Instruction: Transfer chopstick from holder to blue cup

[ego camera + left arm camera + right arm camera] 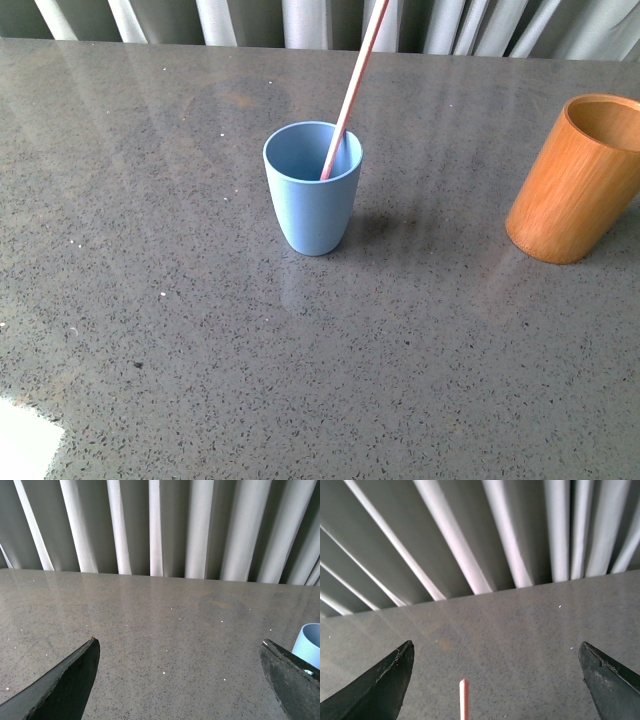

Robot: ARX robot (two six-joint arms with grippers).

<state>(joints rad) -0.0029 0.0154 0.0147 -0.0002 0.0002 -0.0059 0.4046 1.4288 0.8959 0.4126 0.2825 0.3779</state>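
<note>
Chopstick position: lower end inside the blue cup, shaft leaning up and away over the far rim, upper end out of frame in the front view. No arm is visible in that view.

Holder: stands well apart from the blue cup, toward the robot's right, on the grey speckled counter. What shows of its interior holds no chopstick; part of its mouth is cut off by the frame edge.

Right hand: fingers spread wide. The right wrist view shows the chopstick tip between them, touching neither finger. The hand is released; nothing is gripped.

Left hand: fingers likewise spread wide and holding nothing. A portion of the blue cup appears behind one finger; the hand faces the bare counter and the pleated curtain.

Task status, judged from this arrangement: the transfer appears complete. The chopstick is out of the holder and rests in the blue cup without support from either hand. Remaining work is likely limited to withdrawing the right arm clear without knocking the leaning stick, which could tip a light cup.
</note>
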